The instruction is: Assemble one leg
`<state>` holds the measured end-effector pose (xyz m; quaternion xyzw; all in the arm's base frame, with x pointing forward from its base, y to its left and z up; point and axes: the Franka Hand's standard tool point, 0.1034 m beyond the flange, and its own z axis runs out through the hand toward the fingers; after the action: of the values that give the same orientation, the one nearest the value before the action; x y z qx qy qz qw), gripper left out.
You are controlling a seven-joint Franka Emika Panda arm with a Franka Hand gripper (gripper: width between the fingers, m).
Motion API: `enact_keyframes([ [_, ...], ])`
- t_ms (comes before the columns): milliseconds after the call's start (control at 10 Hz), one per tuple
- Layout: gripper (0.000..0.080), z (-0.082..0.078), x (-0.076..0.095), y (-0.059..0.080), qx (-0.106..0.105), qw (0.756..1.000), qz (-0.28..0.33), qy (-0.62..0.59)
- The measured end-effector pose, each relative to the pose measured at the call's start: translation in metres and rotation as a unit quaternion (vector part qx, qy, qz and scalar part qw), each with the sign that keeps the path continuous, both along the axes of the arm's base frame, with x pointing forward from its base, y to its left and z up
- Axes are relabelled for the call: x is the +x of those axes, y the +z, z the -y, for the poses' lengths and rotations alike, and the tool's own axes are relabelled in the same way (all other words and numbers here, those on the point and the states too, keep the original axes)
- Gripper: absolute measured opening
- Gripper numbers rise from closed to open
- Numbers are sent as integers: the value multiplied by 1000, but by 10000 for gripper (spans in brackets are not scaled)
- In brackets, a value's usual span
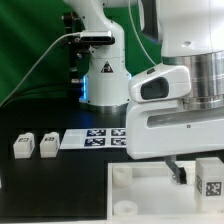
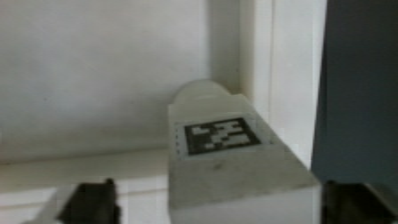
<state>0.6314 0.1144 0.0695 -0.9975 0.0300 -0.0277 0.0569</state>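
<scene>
Wrist view: we see the small white plastic block-shaped leg with its black-and-white square tag between the fingers of the hand. They do not clamp it yet. In the exterior view it sits beside the hand, above the wide white square base.

1. Worktop: flat black surface, matte, spreads away from the pincer toward the exterior view's left.
2. Marker board: thin white strip of printed tags, flat on the worktop, behind the pincer and toward the exterior view's left of it.
3. Backdrop: dark green, fills the upper left of the exterior view.
4. Light: even, bright, no hard shadows on the worktop.
5. Wrist view: the white tagged leg, close-up pale surfaces and a dark strip of worktop beside the pincer; blurred.
</scene>
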Motion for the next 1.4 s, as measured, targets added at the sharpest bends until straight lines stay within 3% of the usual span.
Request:
enact_keyframes([
  [100,422,0,0,0,0,1000,0,-1],
  [200,422,-1,0,0,5,999,-6,-52],
  [300,291,-1,0,0,8,996,-11,-91],
  [500,291,0,1,3,18,965,-26,-261],
  [600,291,-1,0,3,24,931,-34,-362],
  [1000,292,-4,-1,3,75,732,-95,-670],
  [1300,292,-2,0,4,87,631,-116,-762],
  [1400,292,-1,0,3,86,615,-118,-775],
])
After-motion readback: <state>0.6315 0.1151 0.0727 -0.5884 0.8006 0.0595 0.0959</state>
